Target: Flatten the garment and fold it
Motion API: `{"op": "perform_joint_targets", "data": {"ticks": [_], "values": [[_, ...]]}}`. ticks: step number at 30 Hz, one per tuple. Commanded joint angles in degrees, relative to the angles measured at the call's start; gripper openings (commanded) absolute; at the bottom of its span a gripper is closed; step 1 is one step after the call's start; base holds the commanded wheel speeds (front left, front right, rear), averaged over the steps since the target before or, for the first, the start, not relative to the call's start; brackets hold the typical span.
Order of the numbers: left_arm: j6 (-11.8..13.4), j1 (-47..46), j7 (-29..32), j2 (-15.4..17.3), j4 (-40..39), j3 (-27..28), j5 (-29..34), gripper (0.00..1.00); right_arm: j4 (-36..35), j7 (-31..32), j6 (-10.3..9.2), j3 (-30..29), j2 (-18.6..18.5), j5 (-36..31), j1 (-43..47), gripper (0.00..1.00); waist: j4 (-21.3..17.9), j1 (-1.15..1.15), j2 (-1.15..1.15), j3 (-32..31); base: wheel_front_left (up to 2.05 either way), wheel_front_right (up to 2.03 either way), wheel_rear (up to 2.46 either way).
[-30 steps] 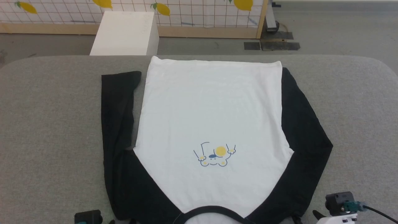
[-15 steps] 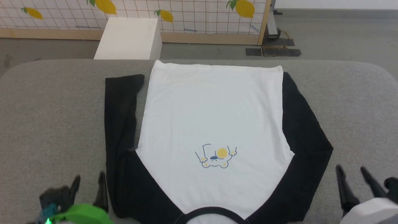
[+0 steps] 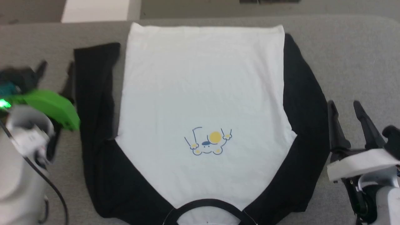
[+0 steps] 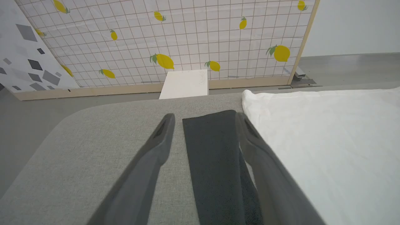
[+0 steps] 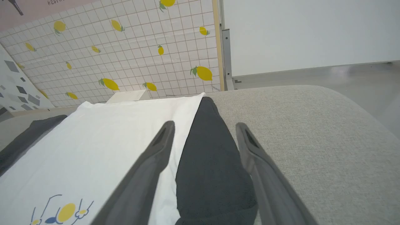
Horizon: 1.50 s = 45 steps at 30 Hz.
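We find the garment (image 3: pixel 203 87), a white raglan shirt with black sleeves, spread flat and print side up on the grey counter (image 3: pixel 353 56), with its neckband (image 3: pixel 207 204) nearest the robot. The left claw (image 3: pixel 57 67), fingers apart, hangs at the outer edge of the left sleeve (image 3: pixel 93 93). The right claw (image 3: pixel 343 104), fingers likewise apart, stands just beside the right sleeve (image 3: pixel 306 103). Beyond the counter we note a white box (image 3: pixel 93 11) and a lemon-printed grid screen (image 4: pixel 187 31).
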Motion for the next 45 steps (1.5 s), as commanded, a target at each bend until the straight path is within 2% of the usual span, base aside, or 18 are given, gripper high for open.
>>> {"op": "perform_joint_targets", "data": {"ticks": [1,6,11,19,22,23,24,25,26,27,31,36,40,45], "values": [[-0.8,-3.5,2.1,1.5,1.7,0.6,-1.0,1.0,0.3,-0.3,-0.09,0.6,0.1,0.4,-1.7,1.0,-4.3,0.0,0.59,8.6,0.0,0.0,0.0],[-0.3,-11.7,10.5,5.2,4.8,2.7,-3.0,1.0,0.7,-1.2,-0.09,2.1,0.1,1.2,-4.5,1.0,-7.0,0.0,0.59,14.1,0.0,0.0,0.0],[0.6,-16.9,19.7,8.4,4.3,4.7,-5.8,1.0,1.2,-2.3,-0.09,3.2,0.1,2.2,-6.5,1.0,-9.0,0.0,0.59,18.3,0.0,0.0,0.0],[5.5,-16.2,32.6,11.8,3.3,6.4,-7.8,1.0,2.7,-3.8,-0.09,4.7,0.1,2.9,-8.4,1.0,-10.5,0.0,0.59,20.7,0.0,0.0,0.0],[7.3,-14.9,36.3,11.5,2.2,7.2,-9.5,1.0,3.2,-4.0,-0.09,5.1,0.1,3.1,-8.8,1.0,-10.7,0.0,0.59,21.0,0.0,0.0,0.0],[8.1,-14.1,38.2,11.2,1.9,7.3,-10.3,0.97,3.4,-4.1,-0.09,5.2,0.1,3.0,-8.8,1.0,-10.7,0.0,0.59,20.9,0.0,0.0,0.0],[8.5,-13.0,40.3,11.2,1.5,7.1,-10.8,0.48,3.6,-4.1,-0.09,5.1,0.1,2.9,-8.8,1.0,-10.6,0.0,0.59,20.7,0.0,0.0,0.0],[9.0,-12.2,41.7,11.2,1.2,7.0,-11.2,0.27,3.8,-4.1,-0.09,5.1,0.1,2.8,-8.8,1.0,-10.5,0.0,0.59,20.5,0.0,0.0,0.0],[9.4,-11.5,42.7,11.3,0.7,7.0,-11.3,0.0,3.9,-4.0,-0.09,5.0,0.1,2.7,-8.8,1.0,-10.4,0.0,0.59,20.2,0.0,0.0,0.0],[9.7,-10.6,43.2,11.4,0.0,7.0,-11.4,0.0,4.1,-4.0,-0.09,4.9,0.1,2.5,-8.8,1.0,-10.2,0.0,0.59,19.8,0.0,0.0,0.0],[10.0,-8.2,38.7,10.7,-2.2,8.7,-11.6,0.0,4.4,-3.7,-0.09,4.7,0.1,2.2,-8.7,1.0,-9.5,0.0,0.59,17.6,0.0,0.0,0.0],[8.0,-3.8,25.6,10.4,-2.7,11.7,-10.1,0.0,5.1,-3.4,-0.09,3.9,0.1,1.5,-7.4,1.0,-7.9,0.0,0.59,11.9,0.0,0.0,0.0],[6.8,1.3,18.2,10.3,-3.4,14.1,-9.7,0.0,5.6,-2.5,-0.09,2.7,0.1,1.0,-4.9,1.0,-6.2,0.0,0.59,6.4,0.0,0.0,0.0],[6.8,8.7,14.0,10.7,-8.3,16.1,-8.8,0.0,5.2,-1.0,-0.09,1.0,0.1,1.0,-0.7,1.0,-3.8,0.0,0.59,0.7,0.0,0.0,0.0]]}}
